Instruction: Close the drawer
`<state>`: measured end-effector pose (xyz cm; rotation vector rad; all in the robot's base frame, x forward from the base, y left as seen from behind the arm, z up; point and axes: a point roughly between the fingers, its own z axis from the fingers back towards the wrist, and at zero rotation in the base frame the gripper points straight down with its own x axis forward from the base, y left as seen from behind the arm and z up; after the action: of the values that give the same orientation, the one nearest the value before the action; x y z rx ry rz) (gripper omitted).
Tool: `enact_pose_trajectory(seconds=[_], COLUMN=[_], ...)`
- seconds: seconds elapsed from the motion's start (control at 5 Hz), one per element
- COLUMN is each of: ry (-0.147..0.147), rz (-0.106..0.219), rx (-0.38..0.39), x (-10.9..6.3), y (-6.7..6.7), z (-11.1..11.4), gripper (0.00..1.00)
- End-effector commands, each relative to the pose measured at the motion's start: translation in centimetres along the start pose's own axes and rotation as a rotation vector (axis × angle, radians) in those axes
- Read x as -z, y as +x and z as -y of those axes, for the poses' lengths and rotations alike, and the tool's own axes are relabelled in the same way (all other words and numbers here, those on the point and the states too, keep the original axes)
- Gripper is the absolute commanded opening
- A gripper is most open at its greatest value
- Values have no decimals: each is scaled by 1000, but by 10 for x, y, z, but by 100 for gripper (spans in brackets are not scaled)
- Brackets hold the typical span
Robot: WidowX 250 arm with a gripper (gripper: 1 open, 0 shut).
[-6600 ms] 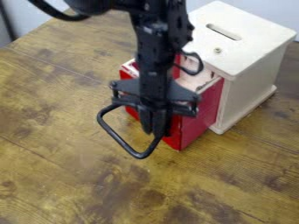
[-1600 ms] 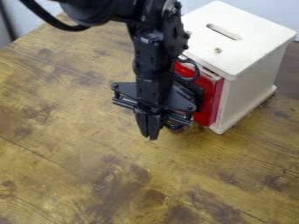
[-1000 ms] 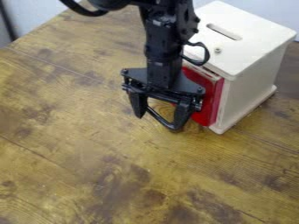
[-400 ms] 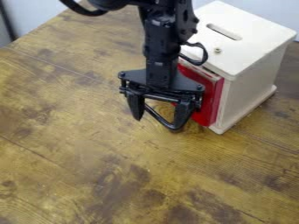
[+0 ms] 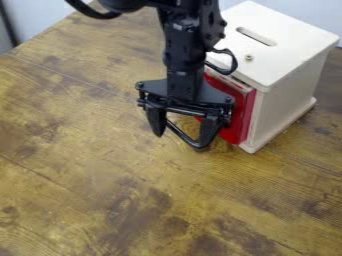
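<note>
Since the earliest view, the small red box-shaped drawer [image 5: 230, 108] had gone from standing well out of the pale wooden cabinet with a slot on top [image 5: 281, 58] to sitting almost fully inside it, and its black wire loop handle [image 5: 197, 132] had travelled with it towards the cabinet. Over the last moments nothing visibly shifted.

The black end effector [image 5: 182, 124] pointed straight down just in front of the drawer's red face, its fingers spread wide and gripping nothing; the handle loop lay around or just beside them, and which could not be told. A narrow band of red still showed ahead of the cabinet front, so the drawer looked nearly but perhaps not wholly home.

To finish well, the push probably needed to stay level and square to the red face, along the drawer's line of travel, so the box would not skew and jam. The light cabinet might slide on the brown wooden tabletop [image 5: 80, 190] if shoved hard, so gentle, steady pressure seemed wise. On withdrawal, lifting straight up would likely keep the fingers from snagging the loop and dragging the drawer out again.
</note>
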<state>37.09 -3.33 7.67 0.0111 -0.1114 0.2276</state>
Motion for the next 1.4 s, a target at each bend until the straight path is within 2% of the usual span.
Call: enact_pose_trajectory(seconds=[0.0, 0.6, 1.0, 1.2], ry=[0, 14, 19, 23], rz=[14, -30, -67, -89], rx=[8, -4, 82, 62], x=[-4, 23, 34, 37], y=[1, -5, -10, -13], z=[-8, -8, -11, -13], gripper=[100, 100, 100, 100])
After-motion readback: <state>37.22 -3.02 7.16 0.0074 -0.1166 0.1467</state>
